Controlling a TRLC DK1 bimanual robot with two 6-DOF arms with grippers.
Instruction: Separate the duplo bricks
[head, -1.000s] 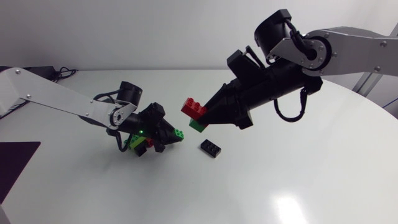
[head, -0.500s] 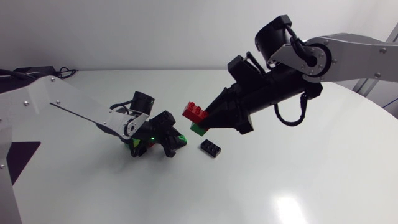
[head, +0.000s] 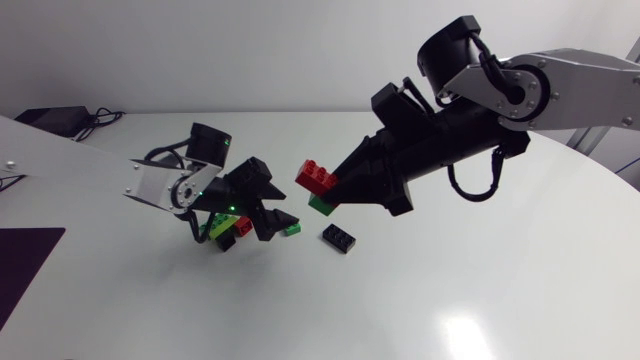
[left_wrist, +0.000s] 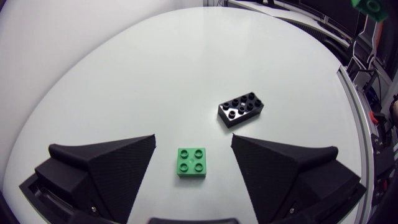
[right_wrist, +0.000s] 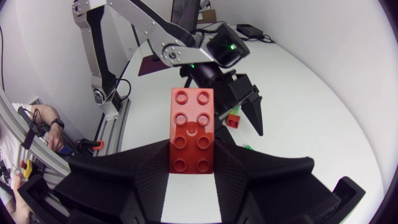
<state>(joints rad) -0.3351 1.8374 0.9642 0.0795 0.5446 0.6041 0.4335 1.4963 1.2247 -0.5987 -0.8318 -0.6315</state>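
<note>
1. Two stuck bricks, red brick (head: 314, 177) on dark green brick (head: 321, 205), pinched tight in the right claw (head: 335, 188), up over the table's middle.
2. Left claw (left_wrist: 193, 142) wide open up above a small green brick (left_wrist: 191, 162) lying on the table, not touching; black brick (left_wrist: 242, 109) near, to its right.
3. Light, hard, smooth, likely slippery: best pinched on flat sides.
</note>
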